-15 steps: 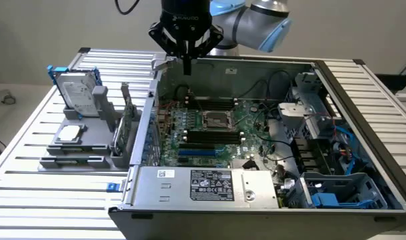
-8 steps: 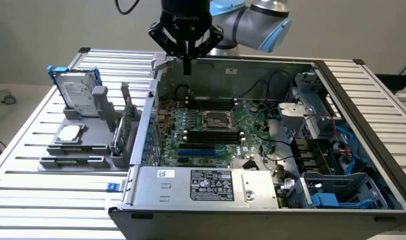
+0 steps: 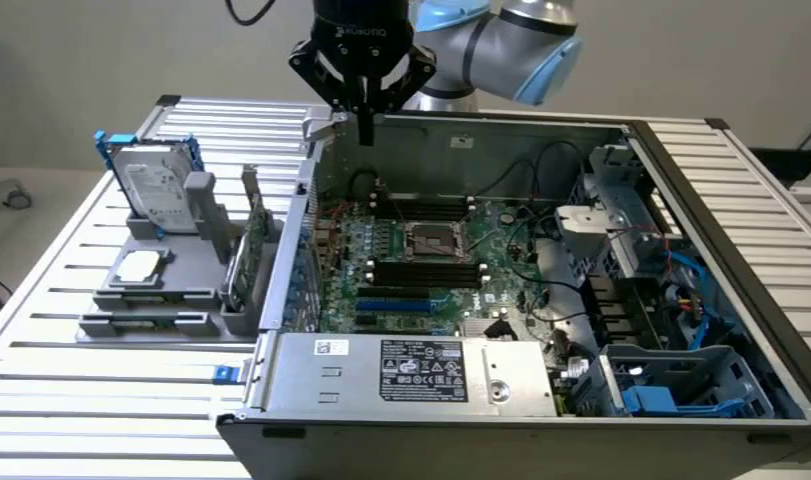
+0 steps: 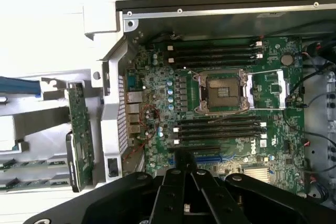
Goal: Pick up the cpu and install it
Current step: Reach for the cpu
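- Hovers above the motherboard with gripper (image 3: 366,132) clenched, grasping nothing.
- Leaves the cpu (image 3: 138,265) well off to the gripper's side and lower, flat on the grey holder (image 3: 125,298) outside the case.
- Looks down on the empty socket (image 4: 223,90), beyond the fingertips.
- Could ram the chip rather than grasp it if lowered clenched — likely.
- Could bend socket pins if seated tilted or misaligned.
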### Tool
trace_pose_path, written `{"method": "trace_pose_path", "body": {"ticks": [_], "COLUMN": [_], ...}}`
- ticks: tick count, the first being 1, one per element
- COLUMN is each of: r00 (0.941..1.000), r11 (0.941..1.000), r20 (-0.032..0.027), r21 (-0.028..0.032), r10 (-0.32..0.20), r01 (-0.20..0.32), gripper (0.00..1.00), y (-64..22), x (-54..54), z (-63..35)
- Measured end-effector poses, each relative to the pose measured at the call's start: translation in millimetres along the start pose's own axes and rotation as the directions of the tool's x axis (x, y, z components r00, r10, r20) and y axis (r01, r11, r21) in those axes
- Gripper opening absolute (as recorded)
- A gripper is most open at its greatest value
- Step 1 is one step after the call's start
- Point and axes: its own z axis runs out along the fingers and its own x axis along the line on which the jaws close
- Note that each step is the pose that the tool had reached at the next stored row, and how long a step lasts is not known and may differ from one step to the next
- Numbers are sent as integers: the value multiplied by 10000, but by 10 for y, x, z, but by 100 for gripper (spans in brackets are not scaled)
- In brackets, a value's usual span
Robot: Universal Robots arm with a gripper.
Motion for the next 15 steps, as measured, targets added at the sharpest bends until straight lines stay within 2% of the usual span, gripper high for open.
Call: {"method": "trace_pose_path", "body": {"ticks": [9,15], "r00": [10000,10000], "r11": [10000,10000], "r20": [0,-11], "r21": [2,1], "r10": [0,0], "r01": [0,0], "gripper": [11,11], "y": [175,230], "x": [414,691], "z": [33,36]}}
